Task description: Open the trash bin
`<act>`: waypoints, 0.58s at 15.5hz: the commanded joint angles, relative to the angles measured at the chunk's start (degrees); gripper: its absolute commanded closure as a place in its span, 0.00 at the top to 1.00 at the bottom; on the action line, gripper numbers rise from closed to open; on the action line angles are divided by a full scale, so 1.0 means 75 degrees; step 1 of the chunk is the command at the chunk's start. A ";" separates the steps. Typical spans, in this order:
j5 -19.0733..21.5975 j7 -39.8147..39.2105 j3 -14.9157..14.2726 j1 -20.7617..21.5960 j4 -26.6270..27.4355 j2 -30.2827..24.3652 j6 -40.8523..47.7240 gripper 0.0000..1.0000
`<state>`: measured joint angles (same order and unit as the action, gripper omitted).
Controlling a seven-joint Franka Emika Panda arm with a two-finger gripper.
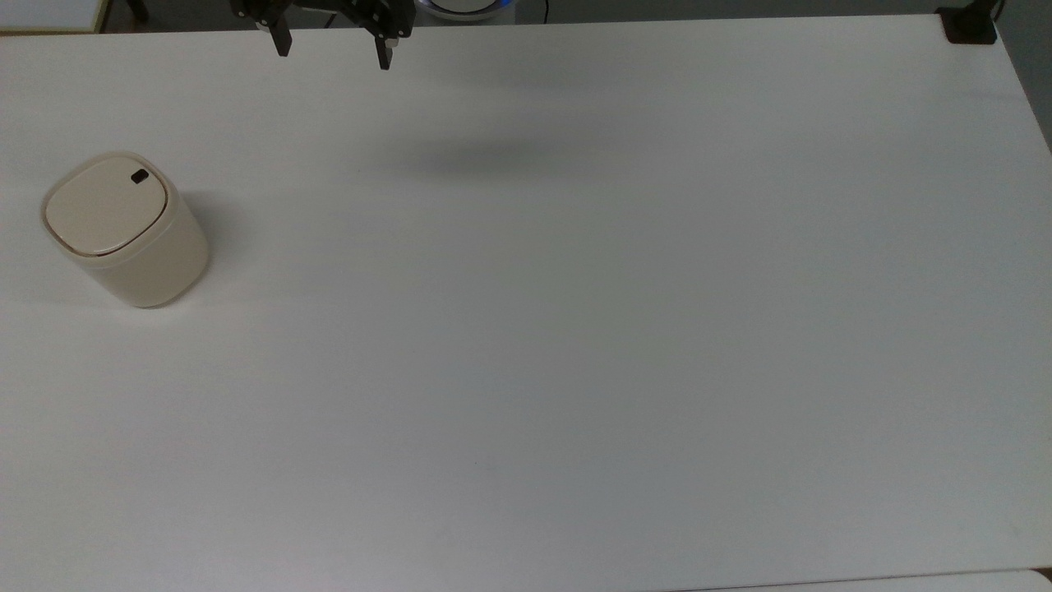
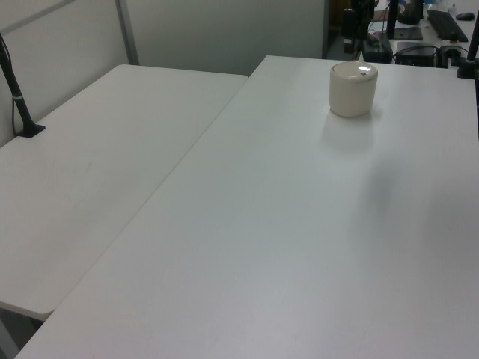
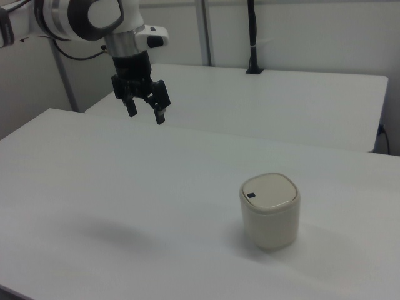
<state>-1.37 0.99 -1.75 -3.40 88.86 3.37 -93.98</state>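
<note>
The trash bin [image 1: 127,230] is a small cream-beige tub with a flat lid lying shut and a black button [image 1: 140,176] near the lid's edge. It stands on the white table [image 1: 575,329] at the top view's left, and it also appears as the bin [image 2: 353,88] and the bin [image 3: 270,211]. My gripper [image 1: 333,49] hangs open and empty high above the table's far edge, well away from the bin; in the right view the gripper [image 3: 145,114] is up and to the left of it.
A second white table [image 2: 90,164] adjoins this one. A black clamp mount [image 1: 970,25] sits on the table corner at the top view's upper right. A black post stands on the neighbouring table.
</note>
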 commanded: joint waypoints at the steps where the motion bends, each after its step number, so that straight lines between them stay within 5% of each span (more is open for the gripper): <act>1: 0.0030 -0.0133 -0.0070 0.0147 0.0034 -0.0180 0.0470 1.00; 9: 0.0148 -0.0250 -0.0001 0.0183 -0.0341 -0.0075 0.1210 1.00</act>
<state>-1.17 0.44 -1.48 -2.22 86.55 3.22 -86.23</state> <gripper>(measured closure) 0.000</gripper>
